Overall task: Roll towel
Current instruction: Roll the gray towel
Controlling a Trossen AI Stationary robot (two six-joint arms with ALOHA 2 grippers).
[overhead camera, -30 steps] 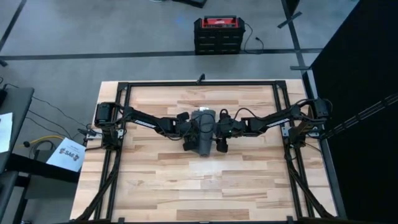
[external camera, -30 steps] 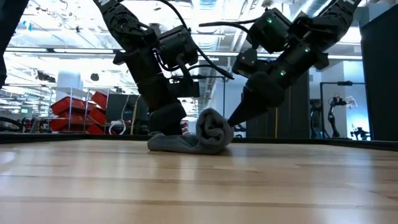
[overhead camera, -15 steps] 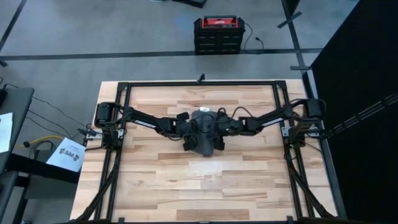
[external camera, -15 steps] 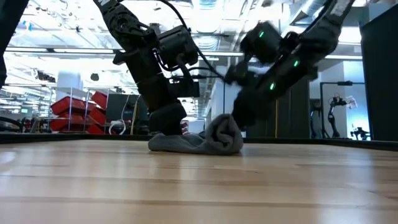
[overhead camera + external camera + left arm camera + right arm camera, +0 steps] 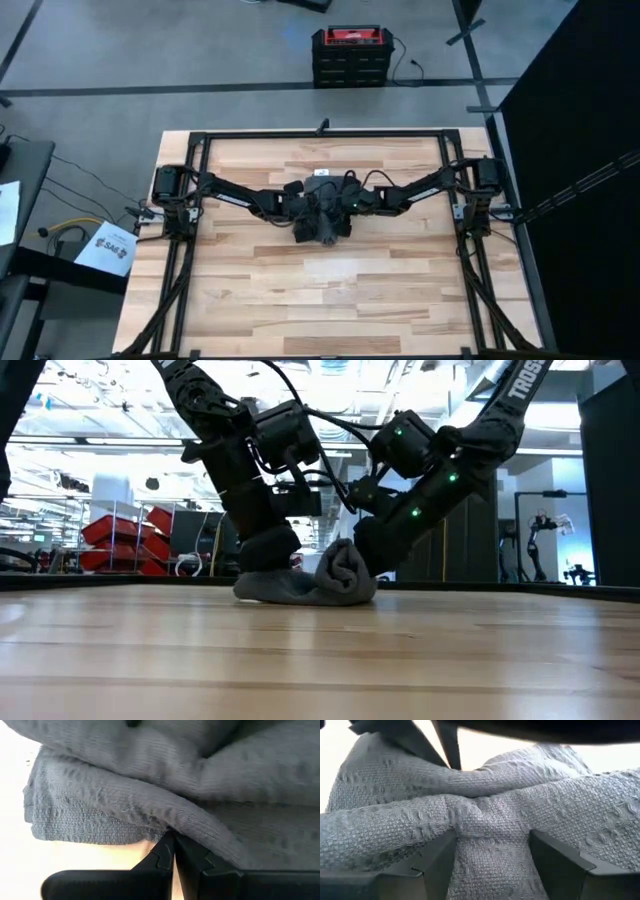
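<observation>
The dark grey towel (image 5: 322, 218) lies bunched at the table's middle. In the low view its flat part (image 5: 275, 588) rests on the wood, and a rolled-up lump (image 5: 345, 568) stands on it. My left gripper (image 5: 173, 837) comes in from the table's left and is shut, its tips tucked under a fold. My right gripper (image 5: 493, 835) comes in from the right and is open, one finger on each side of a ridge of the lump. In the high view both grippers (image 5: 308, 212) (image 5: 343, 205) meet over the towel. My left gripper touches the towel with its shut fingertips (image 5: 167, 847), slanting down from the table's left under the edge of a fold (image 5: 190, 820). No cloth shows between the fingers. My right gripper straddles a bunched ridge of the lump (image 5: 490, 820), slanting down from the right. Cloth lies against both fingers' inner sides (image 5: 442, 855). The lump stays on the table.
A black frame (image 5: 325, 135) runs around the table's edges. A red and black case (image 5: 350, 45) stands on the floor beyond the far edge. Bare wood (image 5: 330, 300) stretches across the table's near half.
My right gripper has moved toward the table's left, from beside the lump to over and around it. The lump was nudged and has settled back, and from above the towel looks more compact.
</observation>
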